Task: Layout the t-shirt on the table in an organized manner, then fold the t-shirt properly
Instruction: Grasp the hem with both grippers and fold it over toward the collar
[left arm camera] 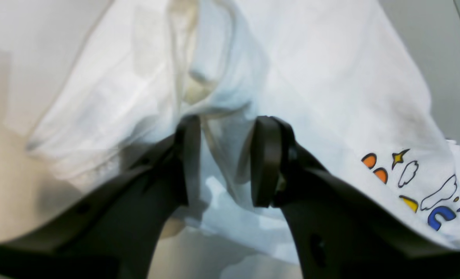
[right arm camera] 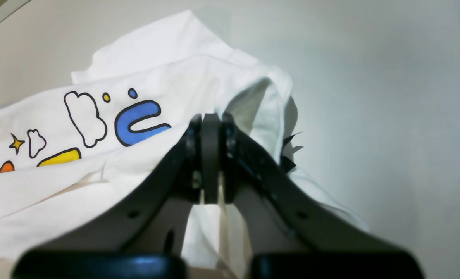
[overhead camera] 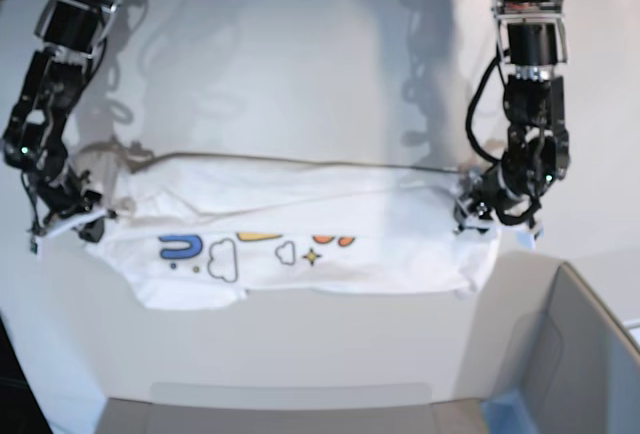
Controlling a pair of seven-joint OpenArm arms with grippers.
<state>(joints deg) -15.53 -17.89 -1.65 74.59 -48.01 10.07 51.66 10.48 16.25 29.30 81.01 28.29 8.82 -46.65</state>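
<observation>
Base view: t-shirt [overhead camera: 300, 219] stretched sideways across the desk [overhead camera: 300, 84] between both hands.
Right hand [right arm camera: 211, 128] is clamped shut on one end of the cloth; left hand [left arm camera: 224, 159] stands parted around a bunched fold, likely to keep the cloth taut for flattening. A grey box corner [overhead camera: 590, 354] sits near the left hand's end.

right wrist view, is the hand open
No, the right hand is shut, its fingers pressed together over a fold of the t-shirt.
</observation>
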